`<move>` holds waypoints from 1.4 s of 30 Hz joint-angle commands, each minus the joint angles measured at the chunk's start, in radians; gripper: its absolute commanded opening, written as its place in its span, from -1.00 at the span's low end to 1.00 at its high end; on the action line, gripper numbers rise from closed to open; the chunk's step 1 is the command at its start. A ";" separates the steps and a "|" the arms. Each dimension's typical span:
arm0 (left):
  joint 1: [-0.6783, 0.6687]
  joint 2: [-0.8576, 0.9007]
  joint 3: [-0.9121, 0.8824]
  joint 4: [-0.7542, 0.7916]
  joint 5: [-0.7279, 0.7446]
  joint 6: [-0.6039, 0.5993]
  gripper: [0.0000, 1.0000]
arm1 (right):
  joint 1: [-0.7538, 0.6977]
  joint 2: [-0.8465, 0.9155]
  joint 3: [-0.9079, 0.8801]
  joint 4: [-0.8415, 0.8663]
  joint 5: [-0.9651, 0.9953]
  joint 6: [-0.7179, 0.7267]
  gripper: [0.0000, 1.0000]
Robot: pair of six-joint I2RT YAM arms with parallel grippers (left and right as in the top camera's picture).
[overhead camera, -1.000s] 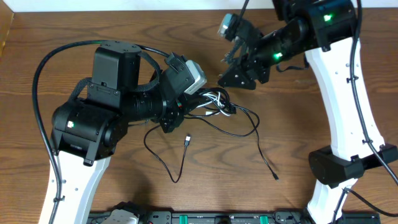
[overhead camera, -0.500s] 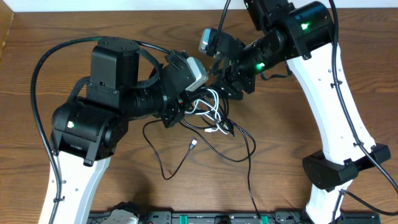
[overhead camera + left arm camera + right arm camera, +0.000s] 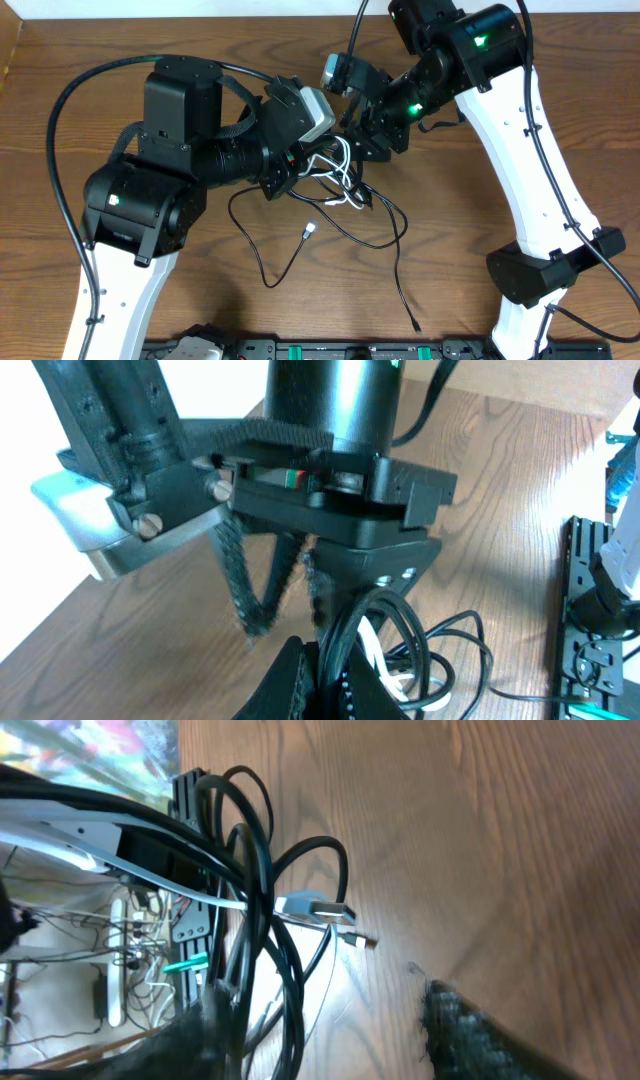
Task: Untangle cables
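A brown wooden tabletop [image 3: 455, 260] fills your overhead view, with both arms bent in towards its upper middle, where the cables [image 3: 345, 182] sit in a bunch. Your left hand [image 3: 302, 172] reaches in from the left and is closed narrow on that bunch. In the left wrist view a black loop rises from between its fingers [image 3: 292, 682], which stand close together. Your right hand [image 3: 362, 148] comes in from the upper right and sits at the bunch's upper right edge with its fingers spread wide. The left wrist view shows both ribbed pads [image 3: 240, 585] apart and pointing down at the cables, gripping nothing. In the right wrist view the black cables run close by one blurred finger while the other stands well off to the side, and a silver plug [image 3: 318, 907] pokes into the gap between them. The white cable [image 3: 338, 160] is coiled inside the bunch, between the two hands. From the bunch, black cables trail loose down the tabletop. One curves left and down, then back up to a small pale plug end [image 3: 311, 230]. Another runs down to a tip [image 3: 414, 325] near the front edge, well apart from the rest. A black rail [image 3: 330, 350] lies along that front edge.
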 commanded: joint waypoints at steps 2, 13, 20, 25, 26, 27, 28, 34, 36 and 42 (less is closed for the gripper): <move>0.000 -0.006 0.003 0.024 -0.002 0.010 -0.85 | 0.014 -0.007 -0.006 -0.006 -0.036 -0.002 -0.46; 0.000 -0.038 0.003 0.023 -0.009 0.006 -0.85 | -0.016 -0.007 -0.008 0.028 0.039 0.009 -0.98; 0.000 -0.085 0.003 -0.006 -0.082 0.006 -0.85 | -0.144 -0.007 -0.007 0.066 0.081 0.064 -0.98; 0.000 -0.127 0.003 -0.019 -0.153 0.006 -0.85 | -0.231 -0.007 -0.008 0.065 0.081 0.064 -0.98; 0.000 -0.132 0.003 -0.024 -0.165 0.005 -0.85 | -0.241 -0.007 -0.008 0.065 0.081 0.064 -0.98; 0.000 -0.140 0.003 -0.029 -0.183 0.005 -0.85 | -0.257 -0.007 -0.008 0.065 0.081 0.064 -0.98; 0.000 -0.145 0.003 -0.033 -0.194 0.005 -0.85 | -0.265 -0.007 -0.008 0.065 0.081 0.064 -0.98; 0.000 -0.180 0.003 -0.053 -0.268 0.002 -0.85 | -0.351 -0.007 -0.007 0.069 0.081 0.064 -0.98; 0.001 -0.188 0.003 -0.056 -0.278 0.003 -0.85 | -0.378 -0.007 -0.007 0.069 0.081 0.064 -0.98; 0.001 -0.197 0.003 -0.057 -0.301 0.002 -0.85 | -0.438 -0.007 -0.007 0.072 0.060 0.064 -0.98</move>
